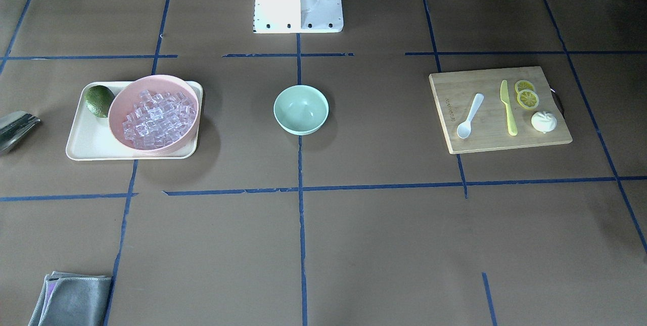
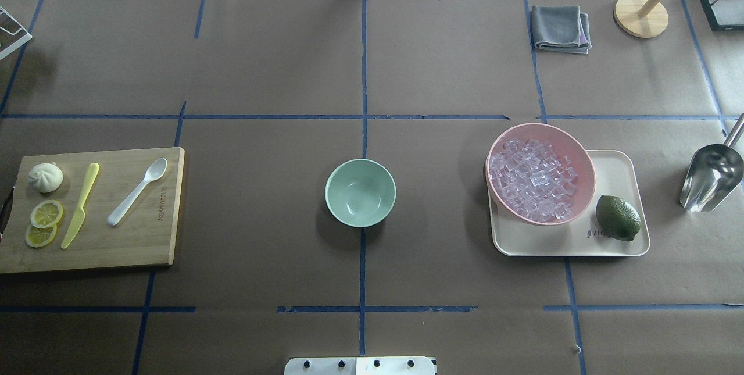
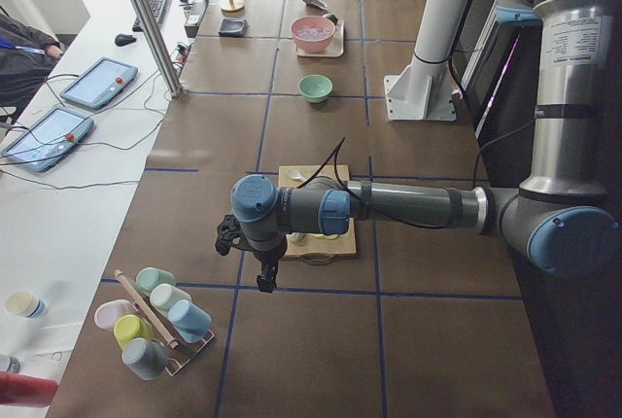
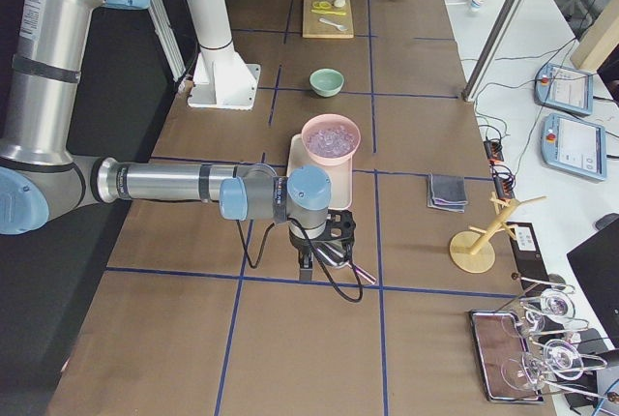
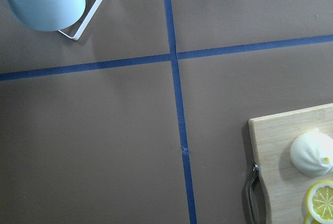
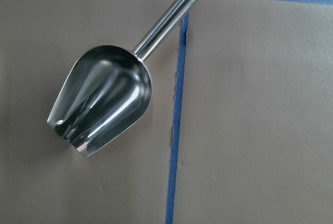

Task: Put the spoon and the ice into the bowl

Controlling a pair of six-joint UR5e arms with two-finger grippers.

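Note:
The white spoon [image 2: 138, 190] lies on a wooden cutting board [image 2: 133, 241] on the table's left side; it also shows in the front view [image 1: 470, 115]. The mint-green bowl [image 2: 360, 192] stands empty at the table's centre. Clear ice cubes [image 2: 532, 180] fill a pink bowl [image 2: 584, 160] on the right. My left gripper [image 3: 264, 274] hangs beyond the board's outer end, and my right gripper [image 4: 314, 259] hangs over a metal scoop [image 6: 104, 101]. Both grippers show only in the side views, and they are open.
The board also holds a yellow knife [image 2: 80, 205], lemon slices [image 2: 45, 221] and a white bun [image 2: 45, 177]. The pink bowl and an avocado [image 2: 617, 218] sit on a cream tray [image 2: 616, 168]. A grey cloth [image 2: 560, 27] and a wooden stand [image 2: 640, 14] are at the far right. A cup rack [image 3: 155, 321] stands past the left gripper.

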